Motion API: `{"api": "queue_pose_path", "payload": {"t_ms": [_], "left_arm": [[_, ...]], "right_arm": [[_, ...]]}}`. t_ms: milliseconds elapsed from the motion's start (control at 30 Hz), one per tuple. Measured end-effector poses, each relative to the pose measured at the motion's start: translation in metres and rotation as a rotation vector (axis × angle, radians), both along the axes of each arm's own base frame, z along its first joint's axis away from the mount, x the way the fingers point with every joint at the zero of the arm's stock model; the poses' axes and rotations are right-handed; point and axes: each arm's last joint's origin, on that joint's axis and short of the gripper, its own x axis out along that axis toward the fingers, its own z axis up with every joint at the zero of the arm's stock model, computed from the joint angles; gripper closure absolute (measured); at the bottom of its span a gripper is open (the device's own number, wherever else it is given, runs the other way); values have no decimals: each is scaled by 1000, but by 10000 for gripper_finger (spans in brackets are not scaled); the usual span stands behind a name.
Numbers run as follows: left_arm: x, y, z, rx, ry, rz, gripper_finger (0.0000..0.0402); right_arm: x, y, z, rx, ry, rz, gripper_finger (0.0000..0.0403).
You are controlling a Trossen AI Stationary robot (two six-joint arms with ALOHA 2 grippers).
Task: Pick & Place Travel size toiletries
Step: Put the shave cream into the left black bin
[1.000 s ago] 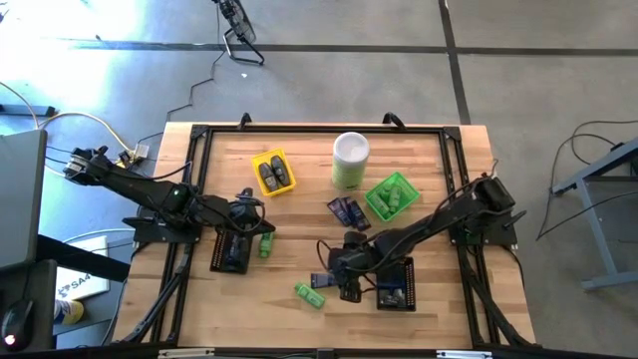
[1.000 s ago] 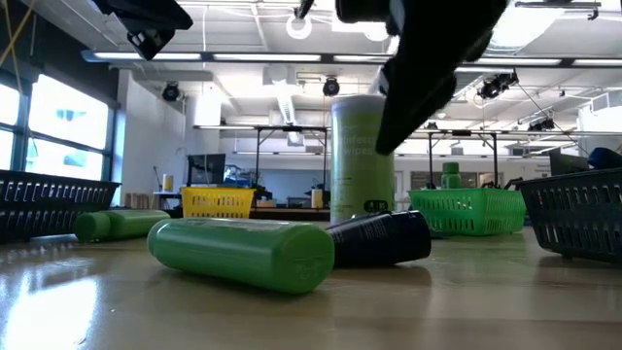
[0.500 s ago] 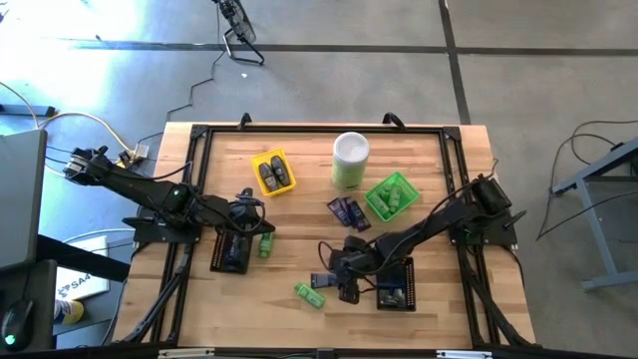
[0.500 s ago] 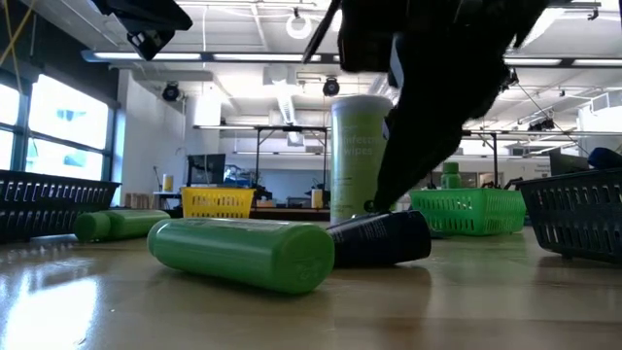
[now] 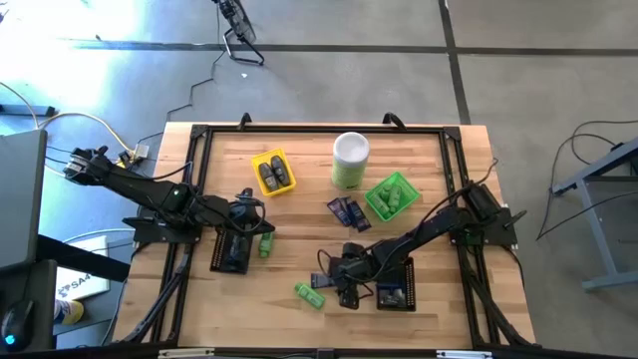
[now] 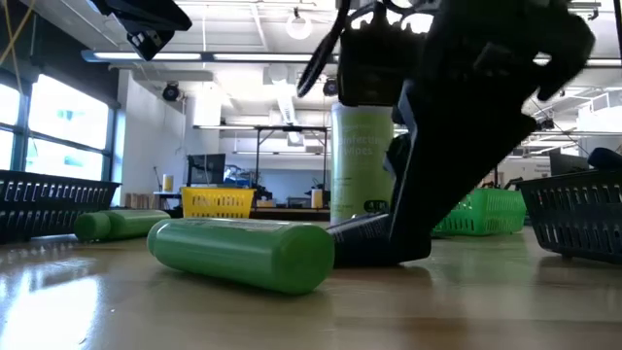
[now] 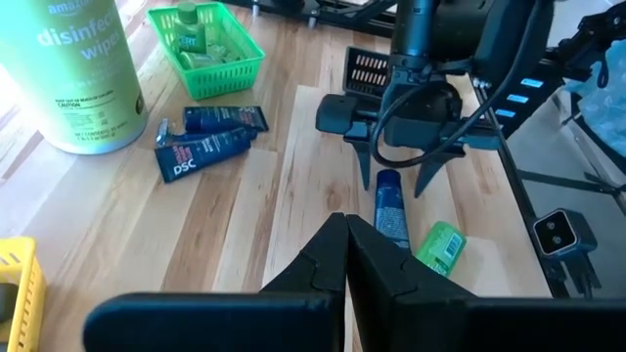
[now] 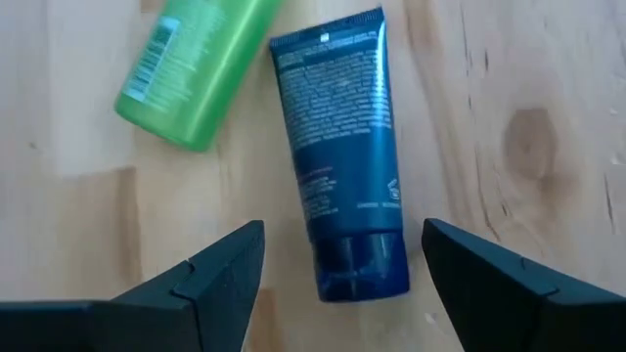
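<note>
On the wooden table (image 5: 299, 199) the right gripper (image 8: 342, 264) hangs low with its 2 fingers spread wide on either side of a navy tube (image 8: 337, 161) lying flat beside a green bottle (image 8: 196, 64), while the left gripper (image 7: 344, 256), fingers pressed together, waits over a black tray (image 5: 229, 254).

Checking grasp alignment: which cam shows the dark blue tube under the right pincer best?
Right wrist view: the dark blue tube lies whole and unobstructed between the open right pincer fingers, cap nearest. The left wrist view shows it small, beneath that pincer. The low view half hides it behind the arm. The high view barely shows it.
</note>
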Motion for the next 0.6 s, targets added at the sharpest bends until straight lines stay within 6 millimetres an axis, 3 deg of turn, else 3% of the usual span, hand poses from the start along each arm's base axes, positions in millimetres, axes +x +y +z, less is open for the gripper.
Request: {"api": "queue_pose_path", "payload": {"t_ms": [600], "left_arm": [[0,0,0,0,1,0,401]], "right_arm": [[1,0,-1,12,5,-6,169]]}}
